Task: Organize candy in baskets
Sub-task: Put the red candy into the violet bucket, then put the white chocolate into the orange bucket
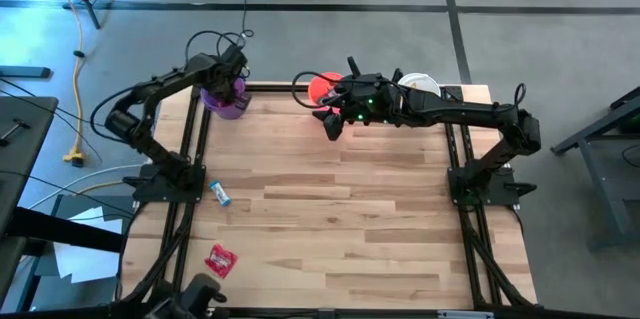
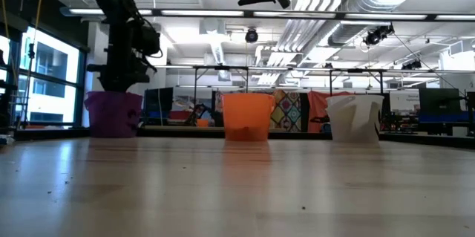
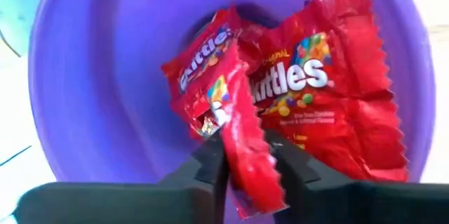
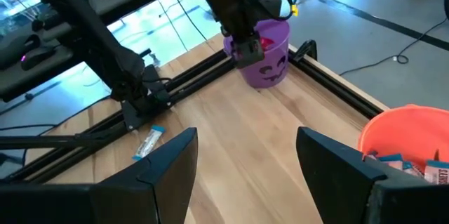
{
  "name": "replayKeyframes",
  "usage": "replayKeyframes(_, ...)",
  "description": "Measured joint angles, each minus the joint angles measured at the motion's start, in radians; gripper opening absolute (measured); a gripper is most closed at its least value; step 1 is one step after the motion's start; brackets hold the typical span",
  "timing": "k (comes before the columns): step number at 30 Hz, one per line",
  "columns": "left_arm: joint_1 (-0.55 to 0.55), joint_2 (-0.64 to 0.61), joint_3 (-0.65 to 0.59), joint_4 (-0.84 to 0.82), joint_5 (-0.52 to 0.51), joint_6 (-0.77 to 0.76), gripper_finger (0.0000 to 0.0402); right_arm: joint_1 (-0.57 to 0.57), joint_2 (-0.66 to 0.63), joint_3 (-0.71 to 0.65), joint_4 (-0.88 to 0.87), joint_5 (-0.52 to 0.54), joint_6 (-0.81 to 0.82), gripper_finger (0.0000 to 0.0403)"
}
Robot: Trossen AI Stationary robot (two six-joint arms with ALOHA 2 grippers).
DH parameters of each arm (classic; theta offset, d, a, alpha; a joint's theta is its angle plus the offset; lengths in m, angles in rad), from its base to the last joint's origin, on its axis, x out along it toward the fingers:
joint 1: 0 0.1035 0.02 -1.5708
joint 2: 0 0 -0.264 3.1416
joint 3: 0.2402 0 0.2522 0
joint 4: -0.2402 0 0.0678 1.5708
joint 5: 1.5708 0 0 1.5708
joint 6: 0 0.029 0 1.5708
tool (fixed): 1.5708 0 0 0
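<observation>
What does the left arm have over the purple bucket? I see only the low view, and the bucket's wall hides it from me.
Observer: The left gripper has a red packet between its jaws, down inside the purple bucket.
Operator: Is any candy left on the table? My view is too flat to show it.
Observer: Yes. The high view shows a blue-and-white bar and a loose red packet, both on the left arm's side.
Operator: Where does the right arm wait?
Observer: The right gripper hangs with open jaws beside the orange bucket.
</observation>
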Motion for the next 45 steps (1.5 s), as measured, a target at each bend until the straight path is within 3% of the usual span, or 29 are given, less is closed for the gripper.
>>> replayKeyframes(9, -0.011, -0.14, 0.0, 0.0, 0.011, -0.03, 0.0154, 0.0, 0.0, 0.0, -0.01, -0.004, -0.053, 0.0238)
replayKeyframes(15, -0.085, -0.281, 0.0, -0.1, 0.101, -0.074, 0.018, -0.008, 0.0, 0.0, -0.042, -0.028, -0.105, 0.0234)
replayKeyframes(21, -0.392, -0.415, 0.0, -0.213, 0.118, -0.114, 0.0171, -0.021, 0.0, 0.0, -0.075, -0.109, -0.169, 0.0198)
replayKeyframes(26, -0.713, -0.476, -0.015, -0.299, 0.14, -0.325, 0.0161, -0.051, -0.01, -0.001, -0.11, -0.191, -0.213, 0.0168)
replayKeyframes(33, -1.119, -0.453, -0.162, -0.311, 0.208, -0.667, 0.014, -0.1, -0.026, -0.001, -0.163, -0.269, -0.261, 0.0153)
replayKeyframes(38, -1.305, -0.368, -0.254, -0.26, 0.237, -0.858, 0.0147, -0.118, -0.026, -0.001, -0.172, -0.315, -0.261, 0.0151)
replayKeyframes(45, -1.418, -0.195, -0.365, -0.169, 0.211, -0.965, 0.0194, -0.117, -0.026, -0.001, -0.176, -0.344, -0.26, 0.0151)
